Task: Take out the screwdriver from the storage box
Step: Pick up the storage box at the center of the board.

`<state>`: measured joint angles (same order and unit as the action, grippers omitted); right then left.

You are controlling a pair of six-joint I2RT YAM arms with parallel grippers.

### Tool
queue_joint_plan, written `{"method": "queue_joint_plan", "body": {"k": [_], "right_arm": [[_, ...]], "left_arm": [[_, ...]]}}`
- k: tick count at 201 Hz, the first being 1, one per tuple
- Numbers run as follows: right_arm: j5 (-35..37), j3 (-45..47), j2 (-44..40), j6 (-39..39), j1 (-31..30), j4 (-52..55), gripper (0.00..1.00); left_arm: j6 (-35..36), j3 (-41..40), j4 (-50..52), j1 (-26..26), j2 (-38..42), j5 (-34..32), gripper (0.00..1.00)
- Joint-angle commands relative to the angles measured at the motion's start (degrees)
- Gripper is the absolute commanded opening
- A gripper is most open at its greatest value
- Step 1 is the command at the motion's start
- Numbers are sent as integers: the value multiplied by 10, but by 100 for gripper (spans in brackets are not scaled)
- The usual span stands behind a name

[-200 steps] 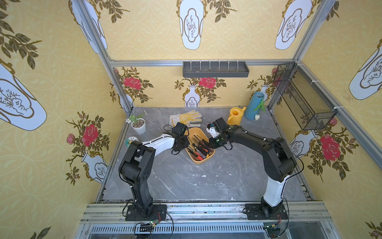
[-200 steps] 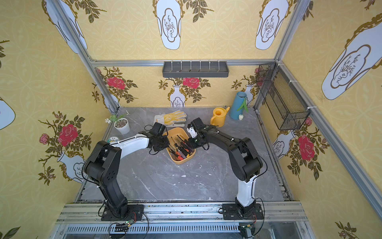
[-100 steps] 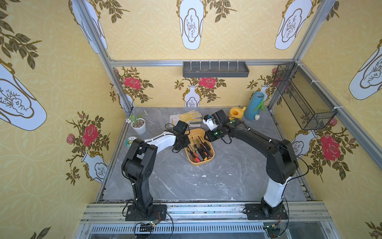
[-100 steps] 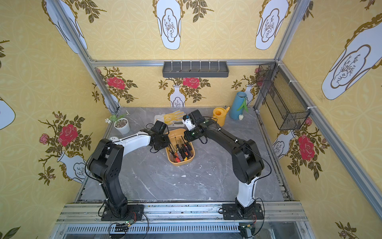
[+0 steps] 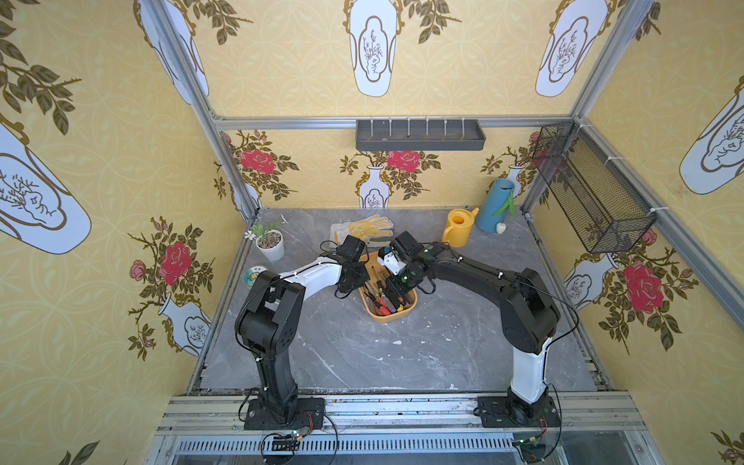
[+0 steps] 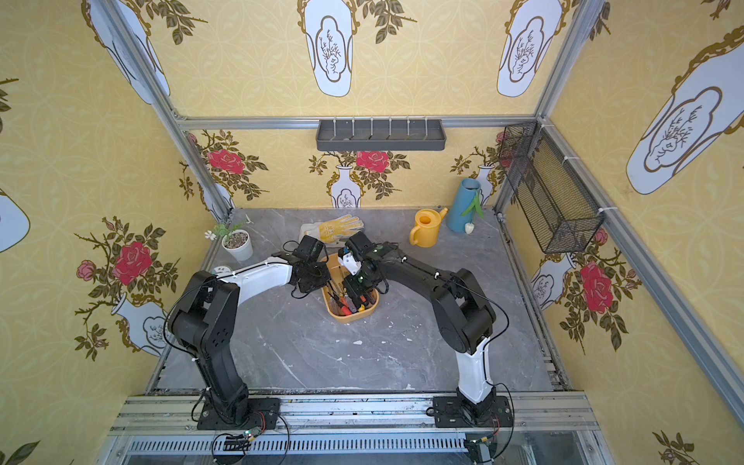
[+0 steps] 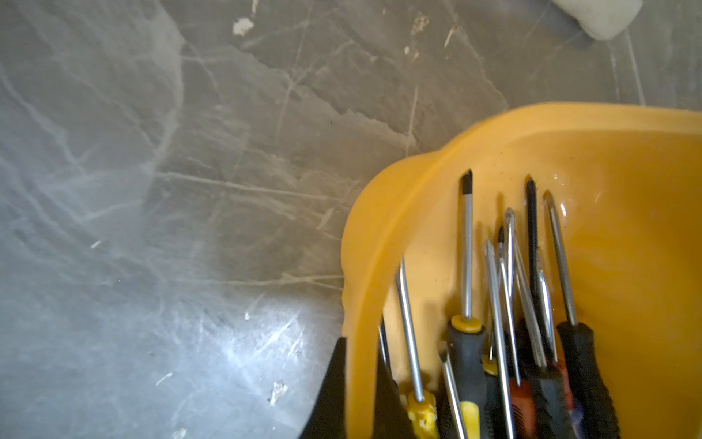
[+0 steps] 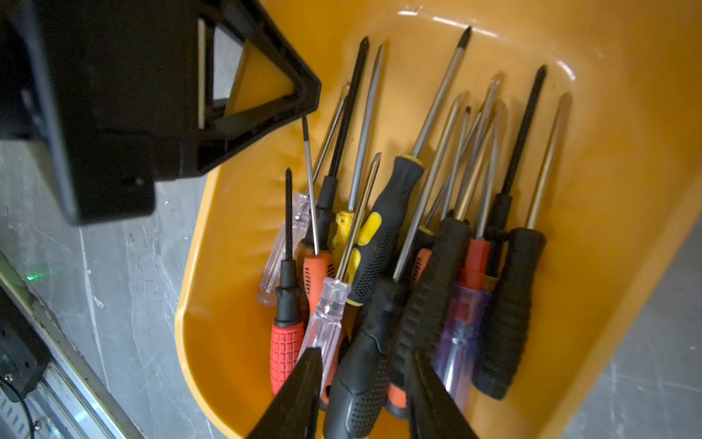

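Note:
The storage box (image 5: 392, 318) (image 6: 352, 318) is a shallow yellow-orange tub on the grey table, holding several screwdrivers with black, red, yellow and clear handles. My left gripper (image 5: 354, 277) (image 7: 361, 380) is shut on the box's left wall, one finger inside and one outside. My right gripper (image 5: 396, 288) (image 8: 362, 357) hangs low over the handle ends, open. A black-handled screwdriver (image 8: 357, 395) lies between its fingers, with gaps on both sides. In the right wrist view the left gripper's black fingers (image 8: 266, 95) show on the box rim (image 8: 197, 213).
Behind the box lies a yellow work glove (image 5: 364, 229). A yellow watering can (image 5: 457, 233) and a blue jug (image 5: 497, 205) stand at the back right, a small potted plant (image 5: 269, 243) at the back left. A dark grey tray (image 5: 418, 135) and a mesh basket (image 5: 592, 189) hang on the walls.
My right gripper swung from the box's right side over the box and came to hang above the screwdriver handles, opening a little. My left gripper closed on the box wall.

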<state>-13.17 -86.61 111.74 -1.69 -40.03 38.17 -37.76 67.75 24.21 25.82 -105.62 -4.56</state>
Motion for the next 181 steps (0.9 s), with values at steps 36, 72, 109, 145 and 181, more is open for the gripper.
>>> {"method": "queue_joint_plan", "body": {"k": [36, 72, 109, 145, 181], "right_arm": [[60, 1, 29, -26, -28, 21, 41], [79, -11, 47, -21, -34, 46, 41], [106, 0, 35, -40, -33, 37, 37], [105, 1, 35, -40, -31, 42, 36], [95, -2, 44, -32, -37, 50, 51]], "left_arm": [[17, -4, 9, -1, 14, -21, 0], [19, -4, 10, -1, 11, -20, 0], [18, -6, 10, -1, 13, -20, 0], [18, -6, 12, -1, 13, -25, 0], [15, -5, 13, -1, 12, -28, 0]]}}
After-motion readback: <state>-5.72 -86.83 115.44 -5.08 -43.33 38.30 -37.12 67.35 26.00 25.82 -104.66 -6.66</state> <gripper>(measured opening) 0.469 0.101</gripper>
